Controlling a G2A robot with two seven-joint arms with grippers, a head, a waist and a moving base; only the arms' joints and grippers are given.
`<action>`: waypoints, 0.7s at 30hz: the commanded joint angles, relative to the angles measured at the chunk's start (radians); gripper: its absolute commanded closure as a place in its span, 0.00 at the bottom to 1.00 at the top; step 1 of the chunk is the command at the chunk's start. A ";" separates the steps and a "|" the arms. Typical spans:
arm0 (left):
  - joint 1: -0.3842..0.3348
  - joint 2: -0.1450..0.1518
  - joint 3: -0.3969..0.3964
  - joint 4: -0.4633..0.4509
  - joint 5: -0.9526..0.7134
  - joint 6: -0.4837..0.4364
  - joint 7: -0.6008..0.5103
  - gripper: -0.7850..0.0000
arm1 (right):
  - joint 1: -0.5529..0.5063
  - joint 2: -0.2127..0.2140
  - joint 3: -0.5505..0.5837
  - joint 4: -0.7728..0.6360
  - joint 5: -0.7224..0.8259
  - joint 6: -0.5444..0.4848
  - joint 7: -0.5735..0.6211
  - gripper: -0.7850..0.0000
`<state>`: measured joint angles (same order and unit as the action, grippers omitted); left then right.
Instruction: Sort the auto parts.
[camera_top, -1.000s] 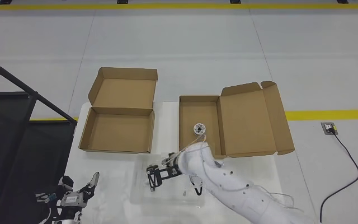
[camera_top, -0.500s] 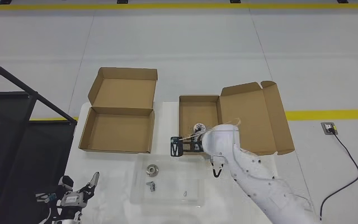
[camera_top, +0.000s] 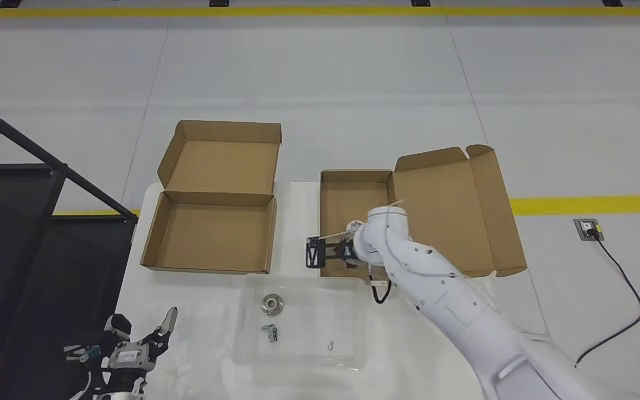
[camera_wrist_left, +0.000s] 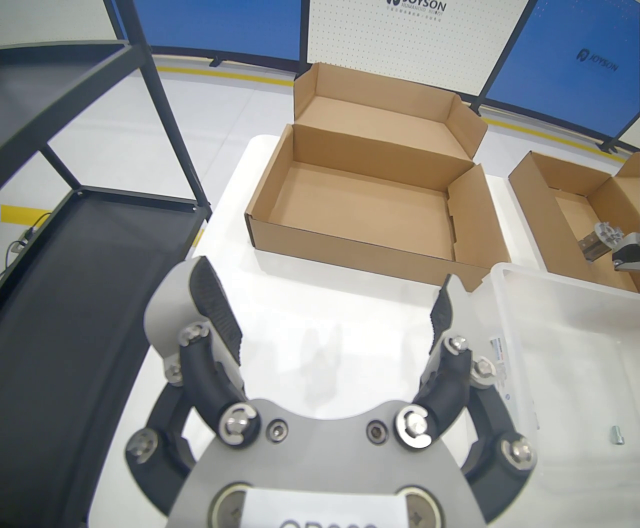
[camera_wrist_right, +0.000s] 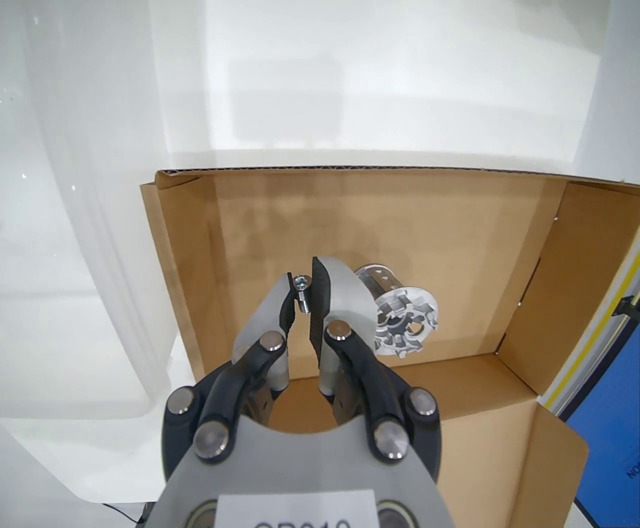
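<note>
**Item:** bolt (camera_wrist_right: 302, 291), small, bright steel. We log it pinched near its head between the closed fingertips of the right gripper (camera_wrist_right: 302, 274), with the shank hanging down.

**Location:** above the right box (camera_top: 345, 200), by the wall that faces the middle of the worktop (camera_top: 297, 225). The top view puts the fingertips inside the wall line, so the bolt is over the box's floor.

**Same box holds:** one round finned part (camera_wrist_right: 400, 315), just beside the gripper.

**Left gripper** (camera_wrist_left: 330, 305): jaws spread, holding nothing, over the worktop's near-left corner, well apart from the work.

**Clear bin** (camera_top: 242, 325), near edge: a flanged disc (camera_top: 271, 301), a bracket (camera_top: 269, 332) and a small fastener (camera_top: 330, 345), all unsorted.

**Left box** (camera_top: 210, 235): far-left of the worktop, lid open.

**Hazards, as we judge them:**
- The grip on this small smooth piece is thin, so a jolt could twist it free early.
- Releasing near the wall could bounce the bolt onto the worktop between the boxes.
- Dropped from height, it may roll under the finned part.
- We are unsure this box is the bolt's proper class; it may belong in the left one.
</note>
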<state>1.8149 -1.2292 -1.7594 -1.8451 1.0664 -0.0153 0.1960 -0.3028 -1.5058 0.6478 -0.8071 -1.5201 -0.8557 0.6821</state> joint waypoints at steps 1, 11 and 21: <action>0.000 0.000 0.000 0.000 0.000 0.000 0.000 0.00 | 0.021 -0.016 -0.018 0.062 0.001 0.002 -0.025 1.00; 0.000 0.000 0.000 0.000 0.000 0.000 0.000 0.00 | 0.072 -0.081 -0.084 0.233 -0.013 0.015 -0.112 0.78; 0.000 0.000 0.000 0.000 0.000 0.000 0.000 0.00 | 0.101 -0.121 -0.114 0.321 -0.035 0.022 -0.176 0.73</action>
<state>1.8149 -1.2292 -1.7594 -1.8451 1.0664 -0.0153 0.1960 -0.2042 -1.6239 0.5356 -0.4930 -1.5519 -0.8351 0.5123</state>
